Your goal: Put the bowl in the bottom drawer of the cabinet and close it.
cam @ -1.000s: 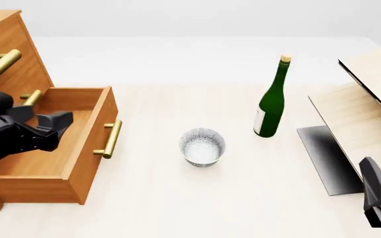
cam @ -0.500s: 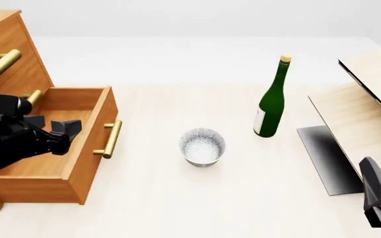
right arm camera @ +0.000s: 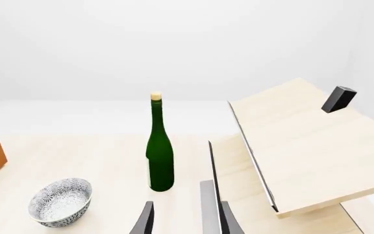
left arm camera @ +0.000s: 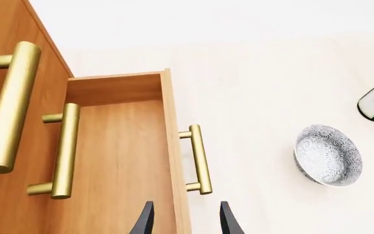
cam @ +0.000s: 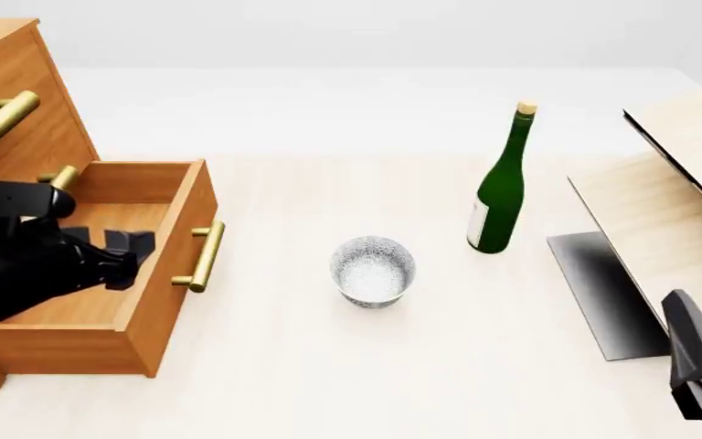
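1. As compared with one second ago, left gripper [cam: 132, 249] sits lower and a little further right over the open bottom drawer [cam: 143, 315], having turned from pointing across the drawer to hanging above its floor near the front panel.
2. Fingers of left gripper [left arm camera: 144, 222]: spread, holding nothing; in the left wrist view, straddling the drawer's front panel just behind the brass handle [left arm camera: 198, 159].
3. Right gripper [right arm camera: 185, 224]: unmoved at the near right corner; fingers spread, nothing between them.
4. Bowl [cam: 373, 271]: unchanged, upright on the tabletop [cam: 326, 366], well apart from the drawer and to the near left of the green bottle [cam: 500, 187]; touched by neither gripper.
5. Cabinet [cam: 22, 119]: bottom drawer fully pulled out and without contents; two upper drawers shut.
6. Pale wooden boards [cam: 680, 192]: unchanged at the right.
7. Meaning for the task, by judgement: opening step complete, left arm releasing the handle area; bowl pickup, placement in the drawer, and closing not yet done.
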Controlling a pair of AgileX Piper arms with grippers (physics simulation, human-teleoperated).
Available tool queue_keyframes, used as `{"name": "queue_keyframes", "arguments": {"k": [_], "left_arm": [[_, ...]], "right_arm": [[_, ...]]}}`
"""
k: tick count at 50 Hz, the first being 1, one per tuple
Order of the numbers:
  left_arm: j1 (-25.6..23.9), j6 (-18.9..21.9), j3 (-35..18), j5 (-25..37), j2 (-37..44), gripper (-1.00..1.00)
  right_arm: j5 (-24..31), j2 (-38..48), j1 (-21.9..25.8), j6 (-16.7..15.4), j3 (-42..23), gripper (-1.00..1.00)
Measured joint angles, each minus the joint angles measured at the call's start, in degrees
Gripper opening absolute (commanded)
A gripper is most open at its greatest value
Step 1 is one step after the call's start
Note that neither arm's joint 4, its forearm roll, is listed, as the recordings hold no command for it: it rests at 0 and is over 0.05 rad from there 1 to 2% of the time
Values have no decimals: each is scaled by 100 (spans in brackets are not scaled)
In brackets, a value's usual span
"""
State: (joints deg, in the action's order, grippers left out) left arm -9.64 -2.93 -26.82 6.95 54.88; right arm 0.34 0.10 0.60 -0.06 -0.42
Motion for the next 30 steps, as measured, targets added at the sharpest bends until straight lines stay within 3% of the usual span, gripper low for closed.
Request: {"name": "queue_keyframes", "arguments": {"k": [30], "left_arm": [[103,-73,90,-487,826,100]], "right_arm": [[-8,6,15,-1,2,100]]}}
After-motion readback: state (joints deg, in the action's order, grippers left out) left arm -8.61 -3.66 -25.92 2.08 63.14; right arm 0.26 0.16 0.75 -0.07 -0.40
